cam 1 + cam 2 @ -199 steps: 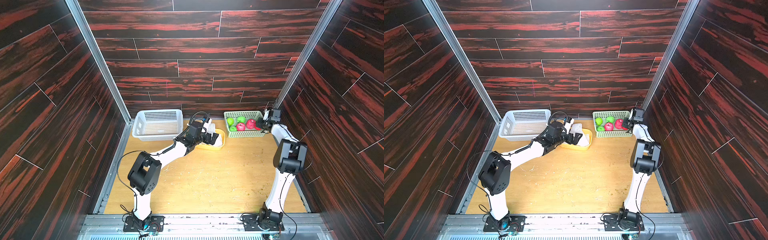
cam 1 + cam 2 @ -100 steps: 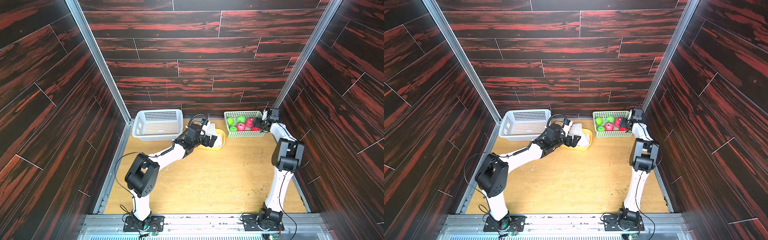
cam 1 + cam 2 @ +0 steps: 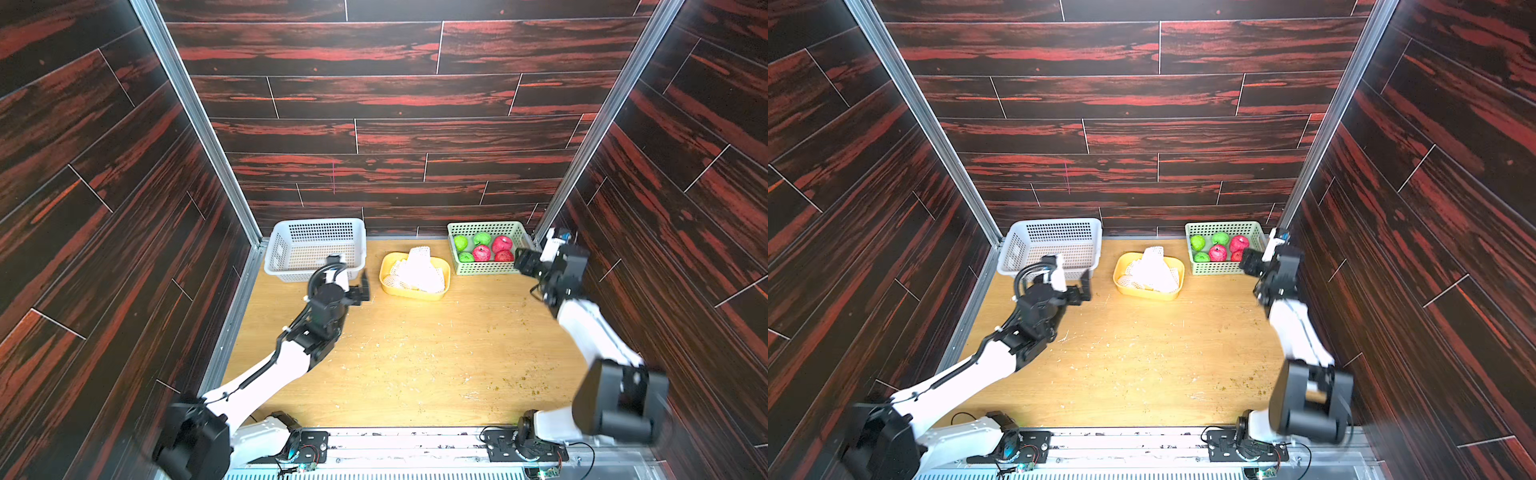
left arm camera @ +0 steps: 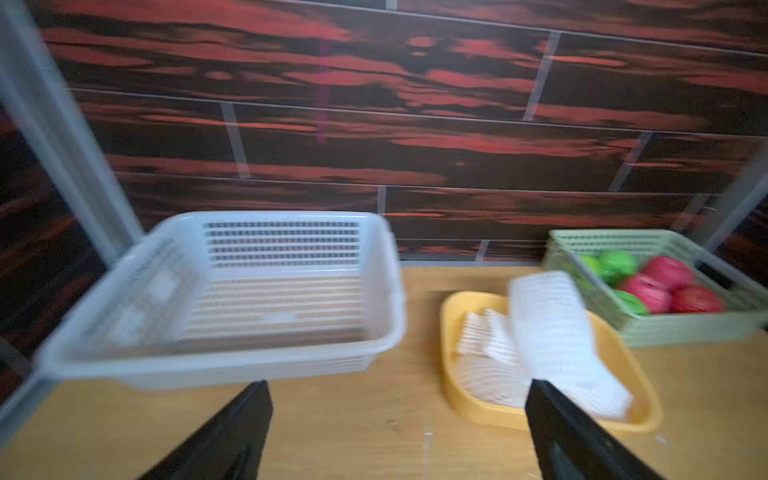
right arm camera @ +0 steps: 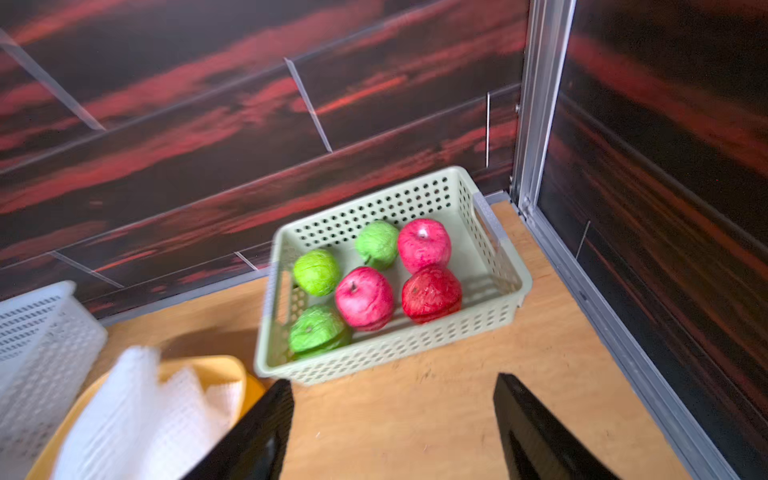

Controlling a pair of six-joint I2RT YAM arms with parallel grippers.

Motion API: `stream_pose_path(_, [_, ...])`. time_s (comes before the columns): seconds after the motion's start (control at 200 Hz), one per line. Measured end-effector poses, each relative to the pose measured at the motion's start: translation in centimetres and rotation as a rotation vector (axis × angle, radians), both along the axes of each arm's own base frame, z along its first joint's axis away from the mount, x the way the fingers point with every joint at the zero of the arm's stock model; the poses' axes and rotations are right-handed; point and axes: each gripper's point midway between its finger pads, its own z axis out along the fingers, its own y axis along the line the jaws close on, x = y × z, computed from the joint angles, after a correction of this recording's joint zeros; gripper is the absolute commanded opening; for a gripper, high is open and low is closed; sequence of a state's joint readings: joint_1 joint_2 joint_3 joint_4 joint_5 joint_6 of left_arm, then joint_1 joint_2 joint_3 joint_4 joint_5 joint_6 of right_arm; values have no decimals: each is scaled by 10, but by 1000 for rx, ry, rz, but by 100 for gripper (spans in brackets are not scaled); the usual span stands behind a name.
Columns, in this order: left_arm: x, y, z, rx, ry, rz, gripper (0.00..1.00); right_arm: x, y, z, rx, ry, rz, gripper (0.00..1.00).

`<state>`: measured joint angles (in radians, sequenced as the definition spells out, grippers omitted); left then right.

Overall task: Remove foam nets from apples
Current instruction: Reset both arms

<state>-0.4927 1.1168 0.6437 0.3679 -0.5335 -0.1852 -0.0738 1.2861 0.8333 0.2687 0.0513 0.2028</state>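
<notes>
Left gripper: jaws spread wide, nothing between them. In both top views it hangs above the table, just off the near right corner of the white basket and beside the yellow tray, touching neither. I see no contents in the white basket, which sits in the table's far left corner.

Right gripper: jaws well apart, nothing held; bare tabletop shows between the fingers in the right wrist view. In a top view it sits by the table's right edge, just off the near right corner of the green basket.

Apples: I count six, three green and three red, all inside the green basket in the table's far right corner. Their skins look bare, with no mesh over any of them. They lie packed close, greens toward the tray side, reds toward the right wall.

Foam nets: heaped in the yellow tray, which lies near the far edge between the two baskets. One net stands up above the rim and leans; the rest lie flat under it. I cannot count them in the pile. The wrist views are motion-blurred.
</notes>
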Motion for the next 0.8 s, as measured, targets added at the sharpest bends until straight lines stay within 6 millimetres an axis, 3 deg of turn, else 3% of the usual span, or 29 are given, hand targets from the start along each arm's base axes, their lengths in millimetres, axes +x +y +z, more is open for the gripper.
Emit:
stream_pose_path(0.085, [-19,59,-27,29,30,208,100,-23,39,-18,-71,-47,23,82])
stream_pose_path(0.165, [-42,98,-54,62,53,332,100,-44,65,-58,-157,-24,40,84])
stream_pose_path(0.276, [-61,129,-86,129,110,430,100,-68,54,-113,-278,44,-25,90])
stream_pose_path(0.351, [-61,142,-99,152,150,473,100,-69,40,-133,-355,80,-82,99])
stream_pose_path(0.546, [-40,164,-144,161,249,509,100,-47,32,-146,-488,56,-124,99])
stream_pose_path(0.636, [-28,164,-151,167,248,486,100,-37,31,-140,-485,39,-114,99])
stream_pose_path(0.802, [-8,170,-161,123,214,455,100,-39,-12,-127,-339,-18,-142,99])
